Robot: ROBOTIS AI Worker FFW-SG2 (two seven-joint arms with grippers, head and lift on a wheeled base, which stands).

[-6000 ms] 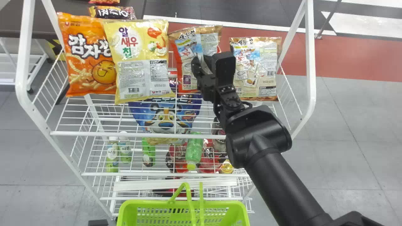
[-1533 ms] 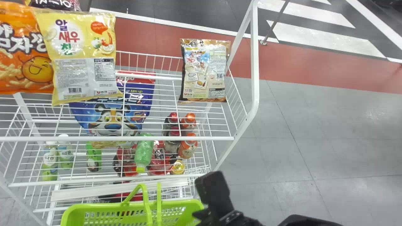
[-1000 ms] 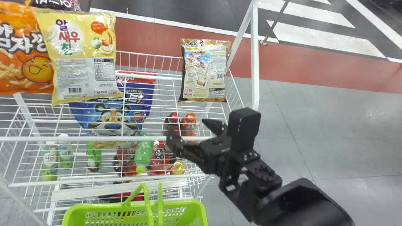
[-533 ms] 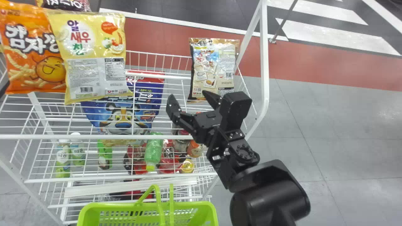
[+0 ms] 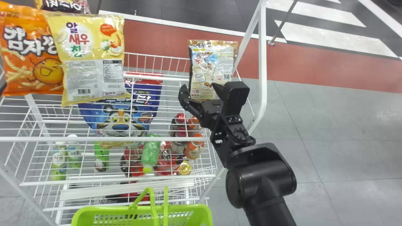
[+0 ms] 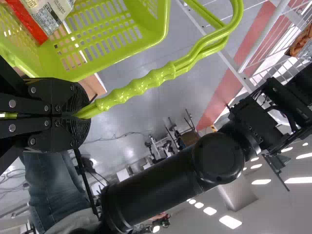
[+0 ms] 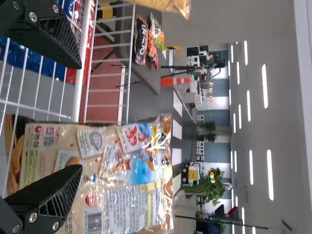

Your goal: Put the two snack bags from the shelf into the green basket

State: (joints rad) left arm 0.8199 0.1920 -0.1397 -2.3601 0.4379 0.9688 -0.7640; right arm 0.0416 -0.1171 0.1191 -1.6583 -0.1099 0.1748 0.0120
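**Right gripper open at the beige bag**

Your right gripper (image 5: 200,91) is at the lower part of the beige bag (image 5: 211,64), its two black fingers spread apart with nothing between them. From these angles you can't be sure whether one finger touches the bag. The beige bag stands upright at the right end of the white wire shelf (image 5: 103,139).

At the shelf's left end, the yellow bag (image 5: 91,69) partly overlaps the orange bag (image 5: 34,56). Through the wires you see the blue bag (image 5: 121,117) and, lower down, a green bottle (image 5: 151,153).

The green basket (image 5: 110,209) is below, in front of the rack. Your left gripper (image 6: 80,114) has its fingers closed around the basket's handle (image 6: 141,87). Inside the basket is a red-edged packet (image 6: 48,17), probably a snack bag, though it is cut off by the left wrist view's edge.
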